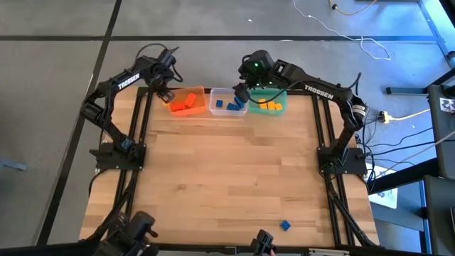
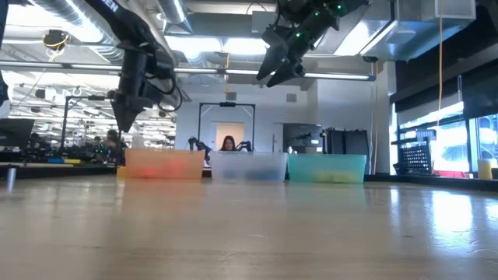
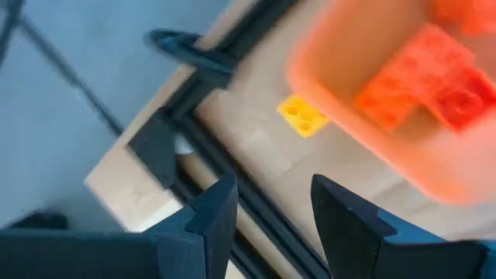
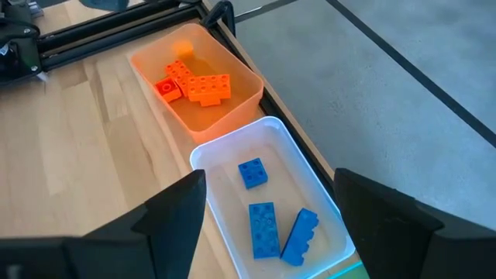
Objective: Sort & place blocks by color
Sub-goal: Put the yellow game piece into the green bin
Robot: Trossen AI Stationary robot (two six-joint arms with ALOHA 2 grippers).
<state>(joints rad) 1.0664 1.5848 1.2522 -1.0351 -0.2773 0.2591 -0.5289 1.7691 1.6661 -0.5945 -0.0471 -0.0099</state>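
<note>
Nearest us, one blue block (image 1: 285,225) lay unsorted on the desk (image 1: 227,171); a yellow block (image 3: 302,115) sat beside the orange tub (image 1: 188,102). Other blocks were sorted. Both claws, left (image 1: 165,93) and right (image 1: 240,93), hovered open, empty.

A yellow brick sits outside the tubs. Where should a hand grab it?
Likely from straight above: the yellow brick lies flat, studs up, close beside the orange tub. Pinch the two sides not facing the tub, where there is room.
</note>
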